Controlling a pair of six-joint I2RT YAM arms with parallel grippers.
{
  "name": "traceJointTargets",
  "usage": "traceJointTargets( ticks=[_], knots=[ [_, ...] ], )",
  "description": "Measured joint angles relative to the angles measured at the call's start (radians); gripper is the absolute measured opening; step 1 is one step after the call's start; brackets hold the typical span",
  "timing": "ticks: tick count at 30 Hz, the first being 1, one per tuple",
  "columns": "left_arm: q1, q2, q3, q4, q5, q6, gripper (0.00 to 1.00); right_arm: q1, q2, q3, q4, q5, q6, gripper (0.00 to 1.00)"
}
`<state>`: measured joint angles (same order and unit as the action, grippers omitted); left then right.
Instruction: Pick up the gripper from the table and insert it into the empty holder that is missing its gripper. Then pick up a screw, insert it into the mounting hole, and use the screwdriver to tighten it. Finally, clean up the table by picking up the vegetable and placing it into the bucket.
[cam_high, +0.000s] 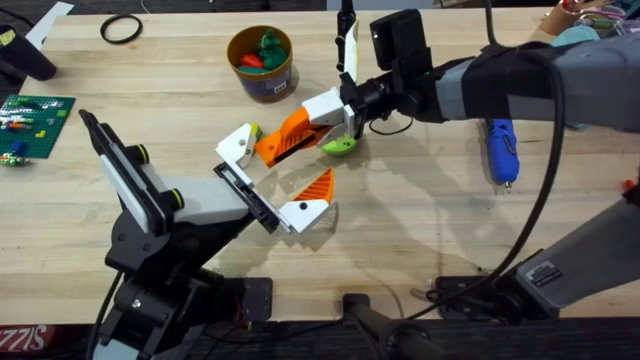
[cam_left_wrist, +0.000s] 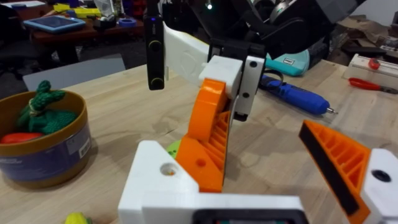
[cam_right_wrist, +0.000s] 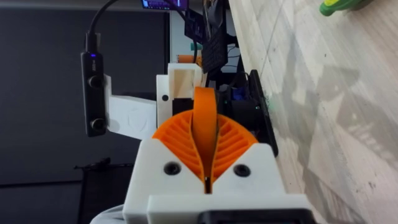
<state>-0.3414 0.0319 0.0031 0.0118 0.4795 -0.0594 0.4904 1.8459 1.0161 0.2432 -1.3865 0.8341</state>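
Note:
The loose gripper (cam_high: 272, 140), an orange wedge off its white base (cam_left_wrist: 163, 180), hangs tilted well above the table. My right gripper (cam_high: 335, 118) is shut on its orange wedge (cam_right_wrist: 204, 124). Its white base sits at the bare end of the holder (cam_high: 248, 195), the black crossbar of my left gripper (cam_high: 290, 178), which carries one orange-and-white finger (cam_left_wrist: 348, 168) and stands open. The blue screwdriver (cam_high: 500, 150) lies to the right. A green vegetable (cam_high: 341, 148) lies under the right gripper. The bucket (cam_high: 262, 78) stands behind and holds green and red items. The screw is out of view.
A green brick plate (cam_high: 35, 115) lies at the left edge and a black ring (cam_high: 120, 28) at the back left. A red-handled tool (cam_left_wrist: 367, 84) lies beyond the screwdriver. The right arm's sleeve (cam_high: 540, 75) and cable span the back right.

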Motion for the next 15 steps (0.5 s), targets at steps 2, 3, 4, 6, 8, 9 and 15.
traceJointTargets(
  ticks=[2, 3, 4, 6, 8, 9, 15],
  knots=[
    [0.001, 0.000, 0.002, -0.008, -0.006, -0.001, 0.983, -0.002, 0.002, 0.000, -0.008, 0.001, 0.004, 0.019],
    [0.001, 0.000, 0.002, -0.012, -0.007, 0.000, 0.983, -0.002, 0.004, 0.000, -0.010, 0.002, 0.004, 0.019],
    [0.001, 0.000, 0.002, -0.016, -0.009, -0.001, 0.983, -0.002, 0.006, 0.000, -0.010, 0.002, 0.004, 0.019],
    [0.001, 0.000, 0.002, -0.027, -0.009, -0.001, 0.983, -0.002, 0.007, 0.000, -0.012, 0.002, 0.004, 0.019],
    [0.001, 0.000, 0.002, -0.062, -0.007, -0.001, 0.983, -0.002, 0.007, 0.000, -0.008, 0.002, 0.004, 0.019],
    [0.001, 0.000, 0.002, -0.063, -0.007, -0.001, 0.983, -0.002, 0.007, 0.000, -0.003, 0.001, 0.004, 0.019],
    [0.001, 0.000, 0.002, -0.063, -0.005, -0.001, 0.983, -0.002, 0.007, 0.000, 0.032, -0.017, 0.004, 0.019]
  ],
)
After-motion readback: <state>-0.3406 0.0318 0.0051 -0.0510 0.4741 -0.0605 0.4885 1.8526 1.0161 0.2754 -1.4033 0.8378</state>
